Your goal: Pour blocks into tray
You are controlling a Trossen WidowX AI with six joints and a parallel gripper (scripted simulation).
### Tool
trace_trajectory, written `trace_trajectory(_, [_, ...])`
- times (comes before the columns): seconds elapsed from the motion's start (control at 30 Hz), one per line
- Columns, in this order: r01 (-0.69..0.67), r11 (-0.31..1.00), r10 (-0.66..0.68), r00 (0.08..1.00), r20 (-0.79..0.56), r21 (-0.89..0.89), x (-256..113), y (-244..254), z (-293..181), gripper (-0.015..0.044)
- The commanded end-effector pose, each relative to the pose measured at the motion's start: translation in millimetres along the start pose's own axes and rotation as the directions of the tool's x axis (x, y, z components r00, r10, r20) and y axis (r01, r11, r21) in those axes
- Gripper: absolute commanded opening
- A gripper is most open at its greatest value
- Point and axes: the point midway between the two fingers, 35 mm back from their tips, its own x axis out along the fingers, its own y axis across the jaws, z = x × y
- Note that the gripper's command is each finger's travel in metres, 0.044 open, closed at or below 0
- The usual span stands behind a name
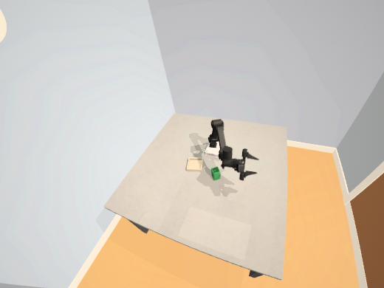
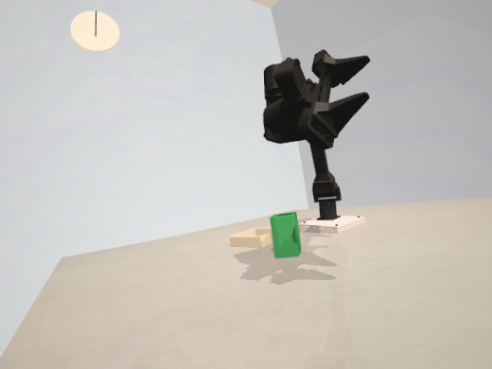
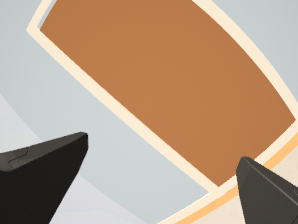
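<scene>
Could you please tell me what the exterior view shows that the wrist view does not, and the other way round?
Only the exterior view: the green cup upright on the table, the shallow tray, the arm's white base plate and a round wall disc.

Only the wrist view: a brown panel with a pale frame, and a strip of orange floor.

Both: the open claw, its two black fingers apart with nothing between them, and pale wall behind.

- I see a round pale disc (image 2: 95,31) on the wall (image 2: 156,142).
- I see a brown panel (image 3: 165,90) in a cream frame (image 3: 115,104).
- I see an orange floor (image 1: 310,207).
</scene>
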Motion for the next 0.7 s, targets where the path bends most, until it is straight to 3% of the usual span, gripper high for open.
trace_trajectory(0.0, [0.003, 1.0, -0.003, 1.0, 0.003, -0.003, -1, 0, 0, 0.0426])
trace_trajectory(0.33, [0.208, 0.963, -0.183, 0.971, 0.154, -0.17, -73, 2, 3, 0.044])
trace_trajectory(0.67, [0.458, 0.837, -0.38, 0.88, 0.284, -0.3, -148, -1, -21, 0.044])
